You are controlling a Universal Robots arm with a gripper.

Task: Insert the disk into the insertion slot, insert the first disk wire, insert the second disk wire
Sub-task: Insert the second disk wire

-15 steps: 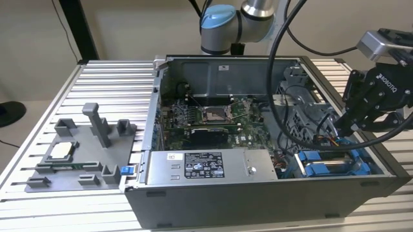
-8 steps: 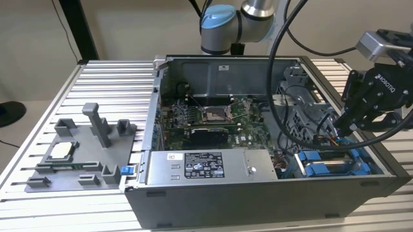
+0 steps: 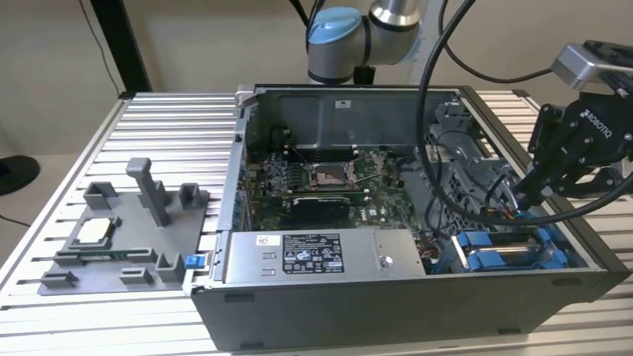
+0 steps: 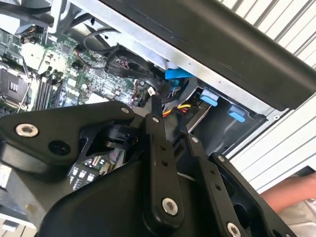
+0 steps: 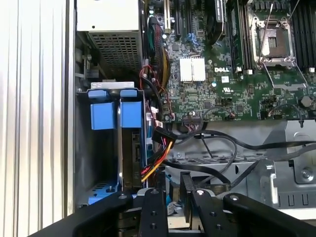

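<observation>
The disk (image 5: 131,150) lies just beside the gripper (image 5: 173,181), outside its jaws; whether they pinch anything, I cannot tell.

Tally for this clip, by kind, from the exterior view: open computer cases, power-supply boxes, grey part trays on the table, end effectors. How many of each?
Open computer case: 1
Power-supply box: 1
Grey part tray: 1
End effector: 1
Total: 4
</observation>
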